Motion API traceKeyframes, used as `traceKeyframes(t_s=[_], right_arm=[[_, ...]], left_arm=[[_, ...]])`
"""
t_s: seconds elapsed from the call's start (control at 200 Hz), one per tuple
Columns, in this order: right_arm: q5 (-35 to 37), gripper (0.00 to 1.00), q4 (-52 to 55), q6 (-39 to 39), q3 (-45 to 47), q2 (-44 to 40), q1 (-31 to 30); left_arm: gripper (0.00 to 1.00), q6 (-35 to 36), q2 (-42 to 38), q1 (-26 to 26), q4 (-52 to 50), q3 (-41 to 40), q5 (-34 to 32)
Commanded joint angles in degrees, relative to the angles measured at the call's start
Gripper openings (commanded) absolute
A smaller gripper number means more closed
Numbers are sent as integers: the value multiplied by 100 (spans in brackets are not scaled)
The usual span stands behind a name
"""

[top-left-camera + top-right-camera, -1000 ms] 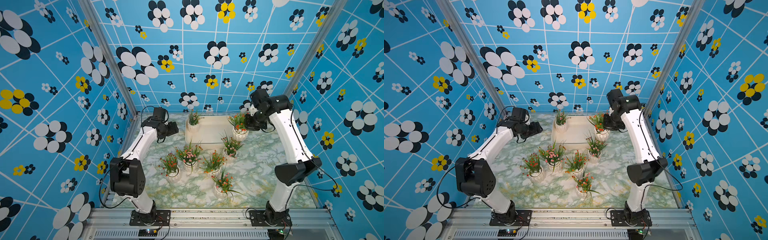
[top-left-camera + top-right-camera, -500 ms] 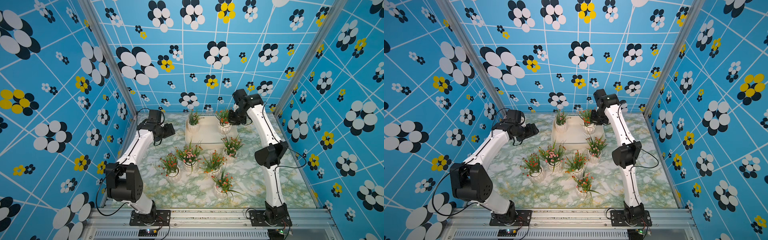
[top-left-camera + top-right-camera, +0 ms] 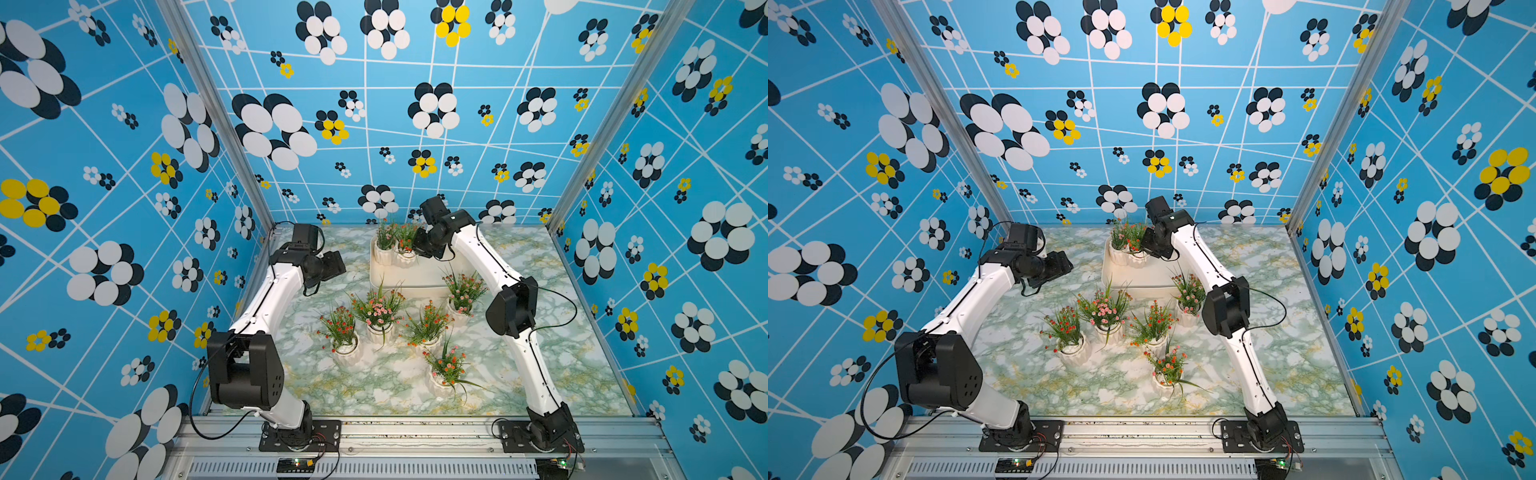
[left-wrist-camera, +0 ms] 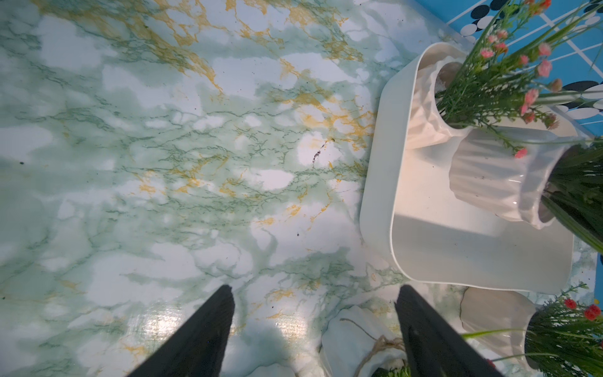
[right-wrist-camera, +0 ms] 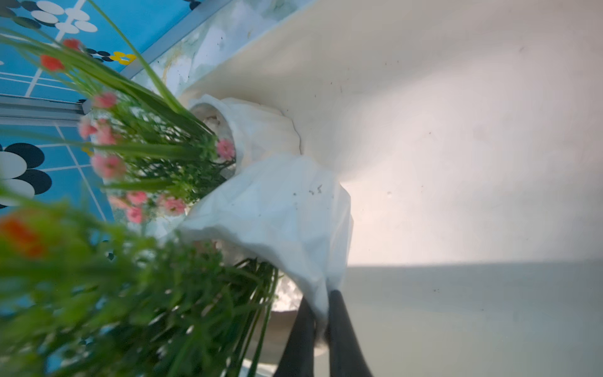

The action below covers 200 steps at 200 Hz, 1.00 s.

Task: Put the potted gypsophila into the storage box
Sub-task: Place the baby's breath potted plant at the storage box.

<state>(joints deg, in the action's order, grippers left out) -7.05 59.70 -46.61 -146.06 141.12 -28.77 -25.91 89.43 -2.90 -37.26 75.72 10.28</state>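
Marble tabletop, seven potted gypsophila, one box

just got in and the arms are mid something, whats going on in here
The robot is loading flower pots into the storage box. The right gripper is shut on the rim of a pot with red-orange blossoms, holding it inside the box beside a pink-flowered pot. Whether it rests on the box floor is unclear. The left gripper is open and empty, over the table beside the box. Five more pots stand on the table outside the box.
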Motion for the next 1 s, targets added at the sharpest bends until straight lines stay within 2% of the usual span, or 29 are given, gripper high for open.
traceKeyframes(t_s=[0.0,0.445,0.994], right_arm=[[-156,0,-824,-579,85,-24,-126],[-139,0,-1329,-804,1047,-340,-487],[-280,0,-1438,-894,816,-125,-834]], left_arm=[[81,83,-206,101,-73,-109,-37],[81,143,-180,261,-21,-220,86],[81,133,-66,263,153,-496,114]])
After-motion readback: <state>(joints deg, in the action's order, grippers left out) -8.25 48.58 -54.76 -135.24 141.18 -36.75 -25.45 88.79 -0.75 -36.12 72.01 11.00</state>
